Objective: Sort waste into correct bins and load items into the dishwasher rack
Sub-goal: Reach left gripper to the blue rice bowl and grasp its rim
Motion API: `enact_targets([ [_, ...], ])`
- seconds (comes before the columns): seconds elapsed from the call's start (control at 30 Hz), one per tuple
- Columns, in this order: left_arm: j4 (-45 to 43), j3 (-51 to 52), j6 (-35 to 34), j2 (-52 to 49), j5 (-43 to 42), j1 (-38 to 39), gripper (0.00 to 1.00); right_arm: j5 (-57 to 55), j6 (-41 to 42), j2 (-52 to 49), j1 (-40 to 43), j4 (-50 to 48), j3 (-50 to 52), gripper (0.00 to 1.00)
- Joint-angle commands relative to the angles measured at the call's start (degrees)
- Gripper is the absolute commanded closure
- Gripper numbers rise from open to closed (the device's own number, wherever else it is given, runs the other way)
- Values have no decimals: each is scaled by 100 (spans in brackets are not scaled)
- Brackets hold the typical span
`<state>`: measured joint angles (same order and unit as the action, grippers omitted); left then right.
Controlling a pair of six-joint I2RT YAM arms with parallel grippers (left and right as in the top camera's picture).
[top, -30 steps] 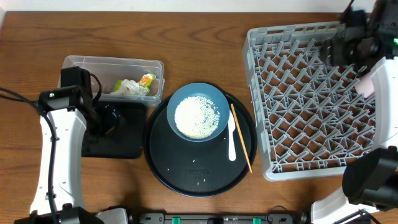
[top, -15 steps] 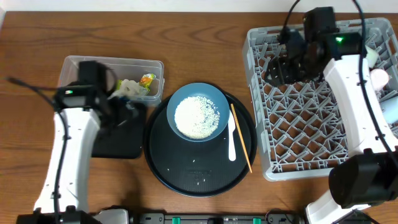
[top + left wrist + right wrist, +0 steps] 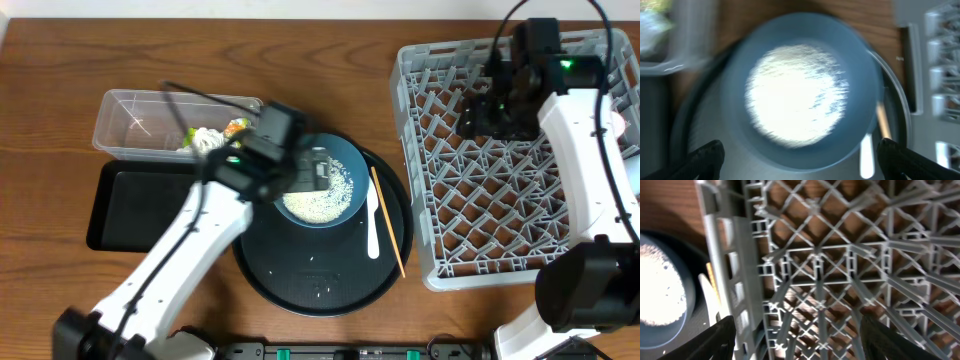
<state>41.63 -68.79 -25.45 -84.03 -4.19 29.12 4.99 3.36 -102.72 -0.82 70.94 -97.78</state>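
Observation:
The dark blue plate (image 3: pixel 345 160) with the heap of rice (image 3: pixel 325 200) sits on the round black tray (image 3: pixel 320 275). My left gripper (image 3: pixel 315 170) is open and empty, hovering over the plate's left part. In the left wrist view its fingers (image 3: pixel 802 165) spread wide below the rice (image 3: pixel 797 100). A white spoon (image 3: pixel 373 235) and a chopstick lie right of the plate. My right gripper (image 3: pixel 480 115) is open and empty above the grey rack (image 3: pixel 500 230); the right wrist view (image 3: pixel 807 345) shows its pegs. No green bowl is in view.
The clear tub (image 3: pixel 140 120) at the back left holds the white tissue (image 3: pixel 205 140) and the yellow-green wrapper (image 3: pixel 237 127). The shallow black tray (image 3: pixel 140 205) lies in front of it. A few loose grains (image 3: pixel 318 292) lie on the round tray.
My left arm has swung right from the black tray to above the blue plate. My right arm has come from the rack's far right corner to over its back left part.

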Motion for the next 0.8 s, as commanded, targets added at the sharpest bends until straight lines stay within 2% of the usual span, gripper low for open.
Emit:
enact_targets([
  [0.0,-275,17,76,-411,15,459,1,-70,131,101,142,-2,13,26],
  [0.27,-1049,17,428,-1519,83,1211,2,-70,129,101,236,46,13,25],
  [0.57,-1207,17,424,-2326,79,1285,2,-72,127,101,236,44,13,25],
  [0.7,-1191,17,422,-2485,76,1287,9,-74,127,101,236,37,13,25],
  [0.77,-1152,17,422,-2518,79,1309,16,-74,125,101,236,37,13,25],
])
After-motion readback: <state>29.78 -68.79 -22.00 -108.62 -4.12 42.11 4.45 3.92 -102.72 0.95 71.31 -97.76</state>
